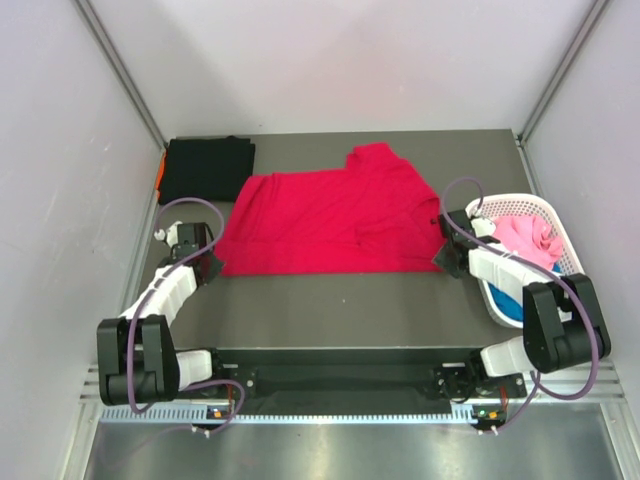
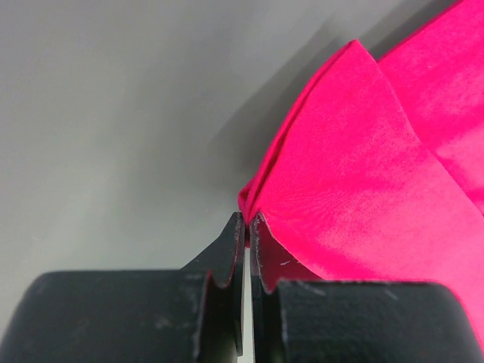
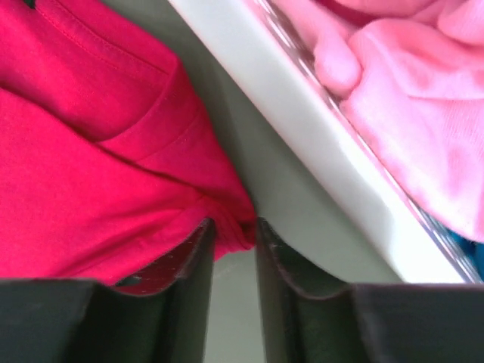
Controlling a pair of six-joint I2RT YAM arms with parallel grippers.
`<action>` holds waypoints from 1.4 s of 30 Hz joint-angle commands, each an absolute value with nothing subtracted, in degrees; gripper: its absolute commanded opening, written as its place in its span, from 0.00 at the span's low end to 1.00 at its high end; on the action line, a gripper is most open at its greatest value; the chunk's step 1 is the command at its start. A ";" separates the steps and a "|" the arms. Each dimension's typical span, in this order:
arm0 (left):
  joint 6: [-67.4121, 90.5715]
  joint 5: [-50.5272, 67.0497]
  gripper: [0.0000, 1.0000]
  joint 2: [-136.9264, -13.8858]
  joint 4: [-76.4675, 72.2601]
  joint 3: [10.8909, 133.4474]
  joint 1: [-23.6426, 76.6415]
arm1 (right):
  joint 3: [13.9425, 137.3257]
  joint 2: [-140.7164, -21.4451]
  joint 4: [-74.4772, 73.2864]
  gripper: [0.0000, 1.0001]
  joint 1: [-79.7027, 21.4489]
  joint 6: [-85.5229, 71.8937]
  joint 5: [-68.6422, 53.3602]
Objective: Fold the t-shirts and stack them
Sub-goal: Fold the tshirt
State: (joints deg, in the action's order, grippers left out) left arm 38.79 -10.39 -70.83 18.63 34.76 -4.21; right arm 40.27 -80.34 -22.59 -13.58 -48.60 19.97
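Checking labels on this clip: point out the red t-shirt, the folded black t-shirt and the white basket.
red t-shirt (image 1: 320, 220), top view, middle of its spread body.
folded black t-shirt (image 1: 208, 170), top view, centre of the fold.
white basket (image 3: 318, 136), right wrist view, its plain wall.

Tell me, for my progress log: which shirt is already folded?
The black shirt at the far-left corner, a neat rectangle; the red shirt lies spread out, the pink shirt is bunched in the basket.
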 commanded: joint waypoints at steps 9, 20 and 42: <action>37.97 -13.01 0.00 -72.25 18.19 37.44 -4.66 | 40.52 -77.26 -17.93 0.00 -13.01 -39.29 23.20; 38.49 -9.94 0.00 -71.28 21.44 38.50 -4.48 | 43.77 -73.74 -33.47 0.00 -13.10 -31.91 23.91; 42.54 -10.98 0.00 -68.56 30.49 32.61 -4.57 | 34.63 -56.70 -43.07 0.00 -12.13 -46.67 14.15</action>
State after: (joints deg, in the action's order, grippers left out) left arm 42.44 -8.67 -70.24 27.40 33.30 -4.21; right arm 35.24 -60.05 -41.17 -12.58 -42.59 14.90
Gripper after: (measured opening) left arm 0.028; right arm 0.012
